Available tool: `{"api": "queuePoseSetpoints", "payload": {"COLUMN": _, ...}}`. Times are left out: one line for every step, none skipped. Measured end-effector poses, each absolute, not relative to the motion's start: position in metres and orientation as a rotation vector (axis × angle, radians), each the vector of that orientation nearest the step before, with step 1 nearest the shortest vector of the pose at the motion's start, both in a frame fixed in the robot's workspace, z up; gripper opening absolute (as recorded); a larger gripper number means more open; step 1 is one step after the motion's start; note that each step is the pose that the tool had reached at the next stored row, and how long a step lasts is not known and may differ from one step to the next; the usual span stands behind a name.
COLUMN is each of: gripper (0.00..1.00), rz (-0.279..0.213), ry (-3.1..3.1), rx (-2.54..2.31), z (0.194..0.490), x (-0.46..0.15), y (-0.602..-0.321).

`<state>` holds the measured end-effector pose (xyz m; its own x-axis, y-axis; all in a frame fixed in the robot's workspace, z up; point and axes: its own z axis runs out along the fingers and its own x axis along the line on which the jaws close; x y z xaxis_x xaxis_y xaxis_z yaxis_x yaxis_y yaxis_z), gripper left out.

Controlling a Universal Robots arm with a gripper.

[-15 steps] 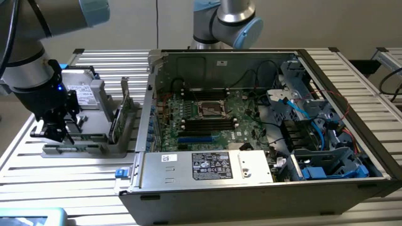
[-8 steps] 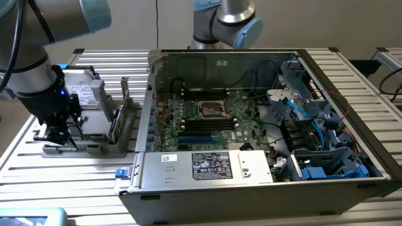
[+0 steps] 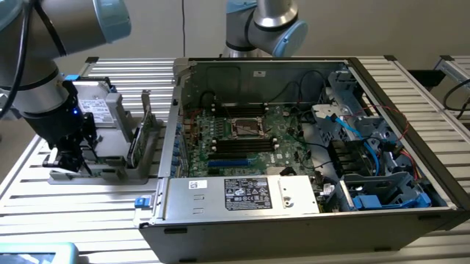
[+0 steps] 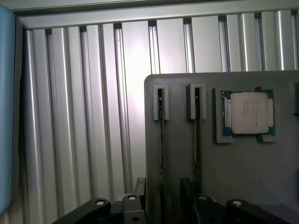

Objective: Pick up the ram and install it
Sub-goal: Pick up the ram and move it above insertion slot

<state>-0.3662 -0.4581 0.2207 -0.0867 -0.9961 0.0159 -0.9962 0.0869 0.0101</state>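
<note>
Ok, gripper (image 3: 70, 161) is down over the gray holder (image 3: 110, 171), which sits on the slatted table (image 3: 81, 220) near its edge at the exterior view's left, just beside the open computer case (image 3: 220, 231). Jaws are released, nothing grasped. From the wrist view, the fingers (image 4: 140, 187) stand apart on either side of the ram (image 4: 161, 140), a thin dark stick standing on edge in the slot closest to the holder's outer edge. Can't tell whether either finger touches it. Second stick (image 4: 197, 140) stands in the neighbouring slot, parallel, between the ram and the processor chip (image 4: 247, 112), which lies flat in its own square recess of the holder. Ram is not lifted; its far end sits in the slot's end block. Case lies on its side across the middle of the table, motherboard (image 3: 253, 140) facing up, with black memory slots (image 3: 242, 147) just beside the processor socket (image 3: 246, 127). Gripper is well apart from the motherboard.
</note>
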Motion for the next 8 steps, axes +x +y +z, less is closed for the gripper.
{"api": "queuePoseSetpoints", "payload": {"gripper": 0.42, "rz": 0.005, "ry": -2.302, "rx": 2.110, "z": 0.2195, "x": -0.3662, "y": -0.4581}}
{"api": "queuePoseSetpoints", "payload": {"gripper": 0.42, "rz": 0.005, "ry": -2.302, "rx": 2.110, "z": 0.2184, "x": -0.3662, "y": -0.4581}}
{"api": "queuePoseSetpoints", "payload": {"gripper": 0.42, "rz": 0.005, "ry": -2.302, "rx": 2.110, "z": 0.2173, "x": -0.3662, "y": -0.4580}}
{"api": "queuePoseSetpoints", "payload": {"gripper": 0.42, "rz": 0.005, "ry": -2.302, "rx": 2.110, "z": 0.2162, "x": -0.3662, "y": -0.4580}}
{"api": "queuePoseSetpoints", "payload": {"gripper": 0.42, "rz": 0.005, "ry": -2.302, "rx": 2.110, "z": 0.2150, "x": -0.3662, "y": -0.4580}}
{"api": "queuePoseSetpoints", "payload": {"gripper": 0.42, "rz": 0.005, "ry": -2.302, "rx": 2.110, "z": 0.2139, "x": -0.3662, "y": -0.4580}}
{"api": "queuePoseSetpoints", "payload": {"gripper": 0.42, "rz": 0.005, "ry": -2.302, "rx": 2.110, "z": 0.2130, "x": -0.3662, "y": -0.4580}}
{"api": "queuePoseSetpoints", "payload": {"gripper": 0.42, "rz": 0.005, "ry": -2.302, "rx": 2.110, "z": 0.2123, "x": -0.3662, "y": -0.4580}}
